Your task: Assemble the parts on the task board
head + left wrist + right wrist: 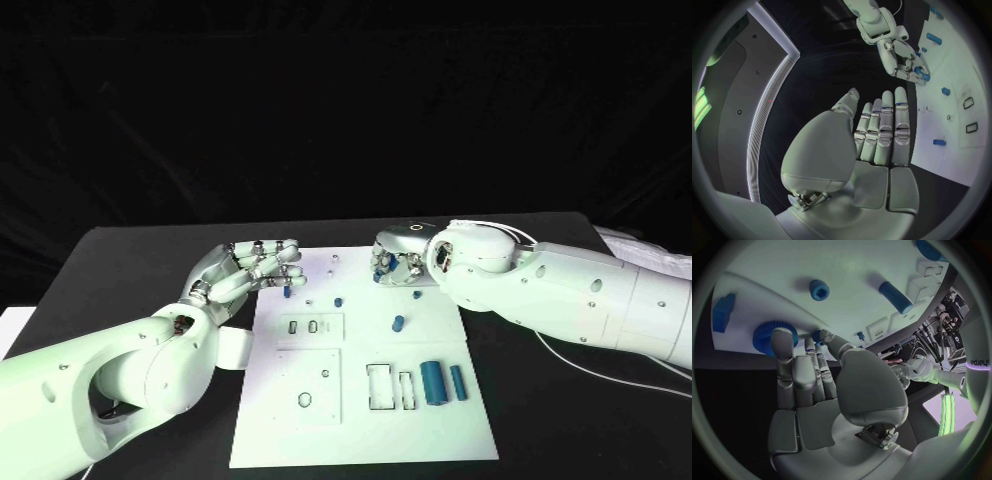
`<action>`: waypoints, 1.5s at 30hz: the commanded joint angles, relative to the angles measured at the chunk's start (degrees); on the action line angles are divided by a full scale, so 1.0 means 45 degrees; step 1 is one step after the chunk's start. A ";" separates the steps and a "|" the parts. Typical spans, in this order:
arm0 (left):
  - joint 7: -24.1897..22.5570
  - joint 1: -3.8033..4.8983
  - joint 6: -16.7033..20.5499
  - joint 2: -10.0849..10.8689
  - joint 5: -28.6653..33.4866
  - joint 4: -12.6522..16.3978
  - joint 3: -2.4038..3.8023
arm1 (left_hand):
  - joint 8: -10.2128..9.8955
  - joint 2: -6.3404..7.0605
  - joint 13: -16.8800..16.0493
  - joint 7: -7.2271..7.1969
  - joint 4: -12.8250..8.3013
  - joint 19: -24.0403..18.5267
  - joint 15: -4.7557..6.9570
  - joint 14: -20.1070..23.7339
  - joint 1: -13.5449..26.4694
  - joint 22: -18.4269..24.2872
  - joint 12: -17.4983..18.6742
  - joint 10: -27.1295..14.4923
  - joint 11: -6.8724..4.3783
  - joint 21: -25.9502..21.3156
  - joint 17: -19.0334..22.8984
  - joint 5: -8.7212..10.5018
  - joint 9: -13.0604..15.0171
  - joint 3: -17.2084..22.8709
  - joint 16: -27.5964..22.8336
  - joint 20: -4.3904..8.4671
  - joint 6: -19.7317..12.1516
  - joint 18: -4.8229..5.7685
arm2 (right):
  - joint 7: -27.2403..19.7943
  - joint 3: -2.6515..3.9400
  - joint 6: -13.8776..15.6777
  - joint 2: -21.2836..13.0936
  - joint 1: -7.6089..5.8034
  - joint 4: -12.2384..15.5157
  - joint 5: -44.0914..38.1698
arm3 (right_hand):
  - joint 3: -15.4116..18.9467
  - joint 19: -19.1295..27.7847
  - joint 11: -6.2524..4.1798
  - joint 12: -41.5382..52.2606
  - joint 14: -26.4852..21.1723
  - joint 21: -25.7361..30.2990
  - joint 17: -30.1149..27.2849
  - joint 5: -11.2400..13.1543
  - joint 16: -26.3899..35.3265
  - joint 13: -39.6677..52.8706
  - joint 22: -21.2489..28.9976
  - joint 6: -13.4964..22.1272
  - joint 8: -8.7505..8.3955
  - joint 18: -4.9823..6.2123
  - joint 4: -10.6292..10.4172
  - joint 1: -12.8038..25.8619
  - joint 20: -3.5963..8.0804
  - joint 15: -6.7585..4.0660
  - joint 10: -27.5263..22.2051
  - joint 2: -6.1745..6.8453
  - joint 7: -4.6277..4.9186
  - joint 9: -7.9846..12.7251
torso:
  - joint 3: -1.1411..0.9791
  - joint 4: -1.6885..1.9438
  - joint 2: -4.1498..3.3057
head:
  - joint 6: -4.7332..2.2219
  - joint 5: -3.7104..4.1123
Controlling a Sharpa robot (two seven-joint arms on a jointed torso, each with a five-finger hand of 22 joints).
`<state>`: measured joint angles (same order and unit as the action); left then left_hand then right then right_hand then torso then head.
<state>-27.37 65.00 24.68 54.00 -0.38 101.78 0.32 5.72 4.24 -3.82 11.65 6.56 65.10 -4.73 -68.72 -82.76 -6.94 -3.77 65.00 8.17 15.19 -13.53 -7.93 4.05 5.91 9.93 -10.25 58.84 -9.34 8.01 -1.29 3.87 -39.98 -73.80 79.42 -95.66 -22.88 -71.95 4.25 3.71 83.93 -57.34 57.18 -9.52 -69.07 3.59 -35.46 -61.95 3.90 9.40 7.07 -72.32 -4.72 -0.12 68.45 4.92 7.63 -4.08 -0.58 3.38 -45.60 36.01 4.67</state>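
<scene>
Here, your head view is showing the task board [361,400] lying in the middle of the black table [130,260], with both hands working at its far edge. The left hand [245,270] is hovering at the board's far left corner with its fingers stretched out and holding nothing; the left wrist view is confirming this, showing the fingers [886,130] lying straight and side by side.

The right hand [404,262] is curling over the far middle of the board, and from the head you are seeing only a blue part [387,265] among its fingers. The right wrist view is giving you more: the fingertips are touching a blue gear [772,336] at the board's edge, though you cannot tell whether they are gripping it or only resting on it. That view is also showing a small blue ring [819,290] and a blue cylinder [896,297] farther along the board.

Two larger blue blocks [444,384] are lying near the board's right edge.
</scene>
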 commanded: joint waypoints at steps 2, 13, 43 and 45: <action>0.0008 0.0026 -0.0218 0.0002 -0.0073 0.0027 0.0013 | -0.0090 -0.0075 -0.0017 0.0054 -0.0001 0.0007 -0.0051 0.0047 0.0098 0.0018 0.0059 -0.0117 0.0047 -0.0096 -0.0033 0.0035 -0.0018 -0.0066 -0.0052 -0.0048 -0.0075 -0.0168 | -0.0095 -0.0004 -0.0483 0.0064 0.0001 -0.0047 -0.0163 | -0.0054 -0.0092 0.0014 -0.0026 0.0625 -0.0286 0.0253 0.0021 -0.0241 0.0021 -0.0323 -0.0156 -0.0016 -0.0134 -0.0131 -0.0016 0.0010 -0.0046 0.0137 0.0123 -0.0008 -0.0025 | -0.0007 0.0017 -0.0027 | 0.0018 0.0011; 0.0079 0.0035 -0.0161 0.0015 -0.0073 -0.0011 0.0013 | -0.0127 -0.0135 -0.0019 0.0073 -0.0054 0.0030 -0.0057 0.0044 0.0054 0.0025 0.0057 -0.0180 0.0063 -0.0116 -0.0083 0.0060 -0.0015 -0.0073 -0.0086 -0.0056 -0.0108 -0.0174 | -0.0335 -0.0005 0.0421 0.0046 0.0002 -0.0027 -0.0047 | -0.0659 -0.0431 -0.0139 0.0033 0.0669 -0.1441 0.1137 0.0118 -0.1024 0.0060 -0.1799 -0.0780 0.0138 -0.0315 -0.0390 -0.0280 0.0092 -0.0187 0.0730 -0.0314 -0.0101 -0.0148 | 0.0005 0.0040 -0.0062 | 0.0002 0.0025; 0.0152 0.0058 -0.0286 -0.0038 -0.0063 -0.0064 0.0013 | -0.0157 -0.0153 -0.0023 0.0090 -0.0095 0.0046 -0.0065 0.0038 0.0039 0.0031 0.0053 -0.0226 0.0076 -0.0135 -0.0127 0.0093 -0.0012 -0.0101 -0.0114 -0.0063 -0.0135 -0.0177 | 0.0216 0.0010 0.3251 0.1803 0.0001 -0.1402 0.0237 | -0.1182 -0.0485 -0.0161 -0.0058 0.0601 -0.2103 0.1448 0.0388 -0.1392 0.0026 -0.2545 -0.0984 0.0033 -0.0415 -0.0546 -0.0280 0.0019 -0.0231 0.0917 -0.0326 -0.0055 -0.0248 | 0.0015 0.0129 -0.0136 | -0.0134 -0.0053; 0.0157 0.0067 -0.0292 -0.0038 -0.0063 -0.0053 0.0013 | -0.0157 -0.0153 -0.0023 0.0090 -0.0095 0.0046 -0.0065 0.0038 0.0039 0.0031 0.0053 -0.0226 0.0076 -0.0135 -0.0127 0.0093 -0.0012 -0.0101 -0.0114 -0.0063 -0.0135 -0.0177 | 0.0225 0.0008 0.3214 0.1980 0.0005 -0.1592 0.0208 | -0.1196 -0.0481 -0.0156 -0.0059 0.0600 -0.2115 0.1459 0.0397 -0.1403 0.0024 -0.2557 -0.0973 0.0022 -0.0416 -0.0550 -0.0280 0.0015 -0.0225 0.0901 -0.0320 -0.0049 -0.0247 | 0.0013 0.0128 -0.0145 | -0.0150 -0.0061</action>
<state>-26.51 65.18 24.58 53.96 -0.39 101.40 0.32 5.26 4.01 -3.85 12.05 6.24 65.10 -4.73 -68.72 -82.53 -6.85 -3.77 64.38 8.38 14.97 -14.05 -7.71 4.06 5.60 9.70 -10.25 58.43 -9.34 8.55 -1.26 17.84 -31.26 -73.80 72.56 -94.24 -28.00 -74.07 3.26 3.70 84.03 -66.58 63.70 -8.04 -75.01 3.75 -46.92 -66.30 4.05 8.39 4.65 -73.83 -4.44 -1.04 72.55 3.55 7.13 -4.41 -0.49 3.93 -46.20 35.41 4.43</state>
